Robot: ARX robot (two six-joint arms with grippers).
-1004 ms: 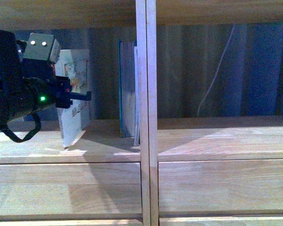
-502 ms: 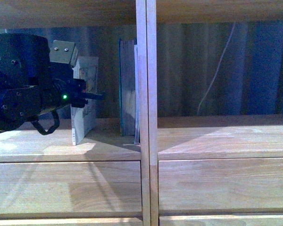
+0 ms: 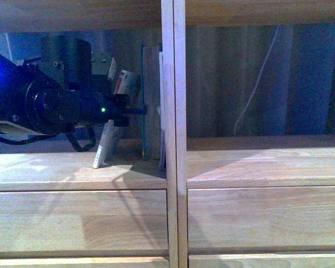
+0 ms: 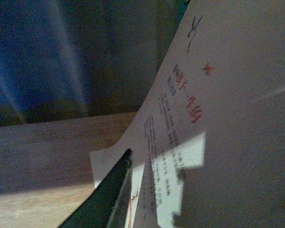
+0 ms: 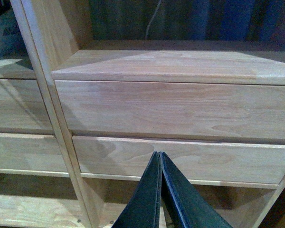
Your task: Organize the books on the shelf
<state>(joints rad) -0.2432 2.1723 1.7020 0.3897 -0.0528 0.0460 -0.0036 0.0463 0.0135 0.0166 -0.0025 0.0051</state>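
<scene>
In the front view my left gripper [image 3: 135, 110] is shut on the thin paperback [image 3: 109, 142] inside the left bay of the pale wooden shelf [image 3: 240, 167]. The paperback leans, with its bottom corner on the shelf board and its top tipped toward the thick teal book [image 3: 151, 100]. That book stands upright against the centre divider [image 3: 173, 134], with a thinner book [image 3: 161, 153] squeezed beside it. The left wrist view shows the paperback's cream cover with printed characters [image 4: 218, 109] against one dark finger [image 4: 115, 187]. My right gripper [image 5: 159, 156] is shut on nothing in front of the drawer fronts [image 5: 171, 107].
A white cable [image 3: 255, 84] hangs behind the open back of the right bay, against a blue curtain [image 3: 312, 78]. The upper shelf board [image 3: 257, 14] sits low over both bays. Drawer fronts [image 3: 257, 218] lie below the shelf board.
My left arm has carried the paperback rightward, close to the teal book. The paperback went from nearly upright to leaning, top toward the teal book.
</scene>
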